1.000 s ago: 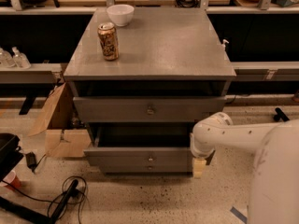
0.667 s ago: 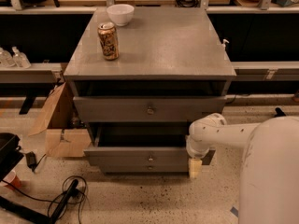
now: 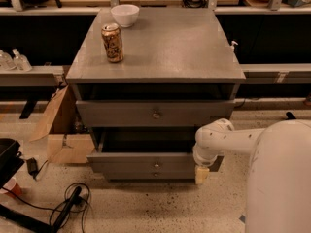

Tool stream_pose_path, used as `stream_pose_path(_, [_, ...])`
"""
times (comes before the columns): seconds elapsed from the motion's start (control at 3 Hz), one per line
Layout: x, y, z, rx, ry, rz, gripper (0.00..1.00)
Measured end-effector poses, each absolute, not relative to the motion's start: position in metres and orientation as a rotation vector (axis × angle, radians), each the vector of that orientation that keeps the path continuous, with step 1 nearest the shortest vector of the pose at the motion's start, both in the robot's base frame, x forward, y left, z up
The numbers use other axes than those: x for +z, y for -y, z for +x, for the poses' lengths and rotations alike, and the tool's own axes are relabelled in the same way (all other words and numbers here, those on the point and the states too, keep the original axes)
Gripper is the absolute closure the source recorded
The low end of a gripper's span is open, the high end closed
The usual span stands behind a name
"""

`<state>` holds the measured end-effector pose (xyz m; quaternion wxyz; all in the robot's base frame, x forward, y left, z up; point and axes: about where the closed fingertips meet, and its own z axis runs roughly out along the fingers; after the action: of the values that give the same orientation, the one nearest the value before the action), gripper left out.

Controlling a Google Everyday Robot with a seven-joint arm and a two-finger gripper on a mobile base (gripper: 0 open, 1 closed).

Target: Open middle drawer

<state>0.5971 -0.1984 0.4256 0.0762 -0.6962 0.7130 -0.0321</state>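
One small shift noted: cream-tipped gripper (image 3: 201,174) moved down at right end of wide grey middle drawer (image 3: 131,163), which stays pulled out; opening judged nearly complete. Grip state cannot be told.

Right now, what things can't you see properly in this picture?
1. Inside the middle drawer: in the camera view, black shadow under the big drawer above hides whatever it holds.
2. The gripper: low at that drawer front's right end. The white arm covers its top, so whether it touches the drawer is unclear.
3. The can on top: its label is too blurry to read.
4. The robot's body: cut off by the right and bottom edges.
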Motion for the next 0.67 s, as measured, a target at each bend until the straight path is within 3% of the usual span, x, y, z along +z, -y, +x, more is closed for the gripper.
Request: stream_pose_path(0.67, [0.4100, 0.2042, 0.5838, -0.038, -2.221, -2.102, 0.66])
